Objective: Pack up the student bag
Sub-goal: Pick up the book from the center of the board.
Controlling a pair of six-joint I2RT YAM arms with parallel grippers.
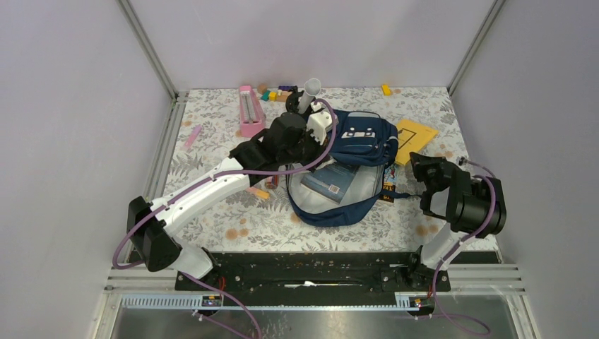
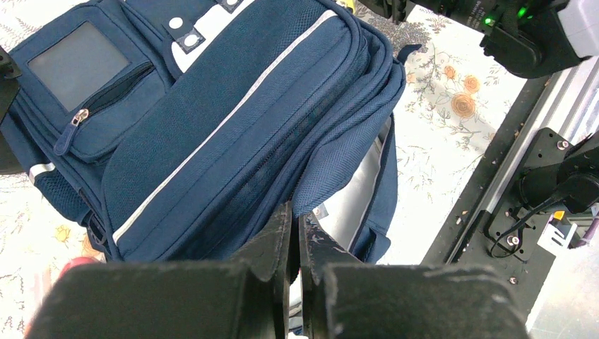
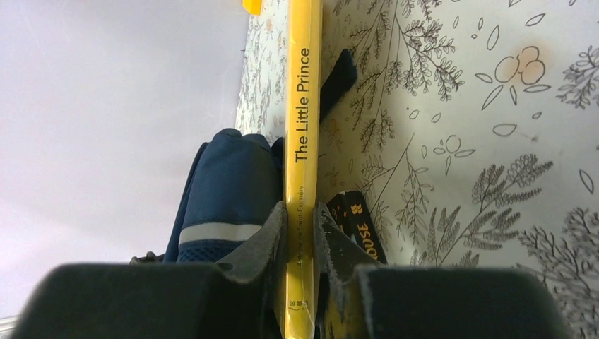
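Floral table (image 1: 438, 106); student bag (image 1: 360, 138) lies mid-table, front panel up, main compartment unzipped toward the arm bases, grey lining showing; a blue book (image 1: 330, 182) already lies inside the mouth. The left gripper (image 2: 295, 212) is pinched tight on the edge of the bag's navy flap, jaws together with fabric between them, holding the mouth up and open. The right gripper (image 3: 299, 212) sits right of the bag, jaws set close on one end of the yellow Little Prince book (image 3: 304, 106); pads look to touch both covers; can't tell if the clamp is firm. A black booklet (image 3: 360, 226) lies just beside that book on the cloth, near the bag's right side.

Step in hand, my read: take the yellow book and get it into the bag.

To do it well:
- confirm a full clamp before lifting; the grip is near one end, so a thin book will likely droop or pivot;
- lift straight off the cloth so the black booklet isn't dragged;
- swing left over the bag rim, then tip the free end down onto the lining beside or on the blue book;
- hold the flap high with the left arm until the book is past the zipper;
- let go only once most of it is inside.

Risk: a corner snags the zipper edge or a strap.
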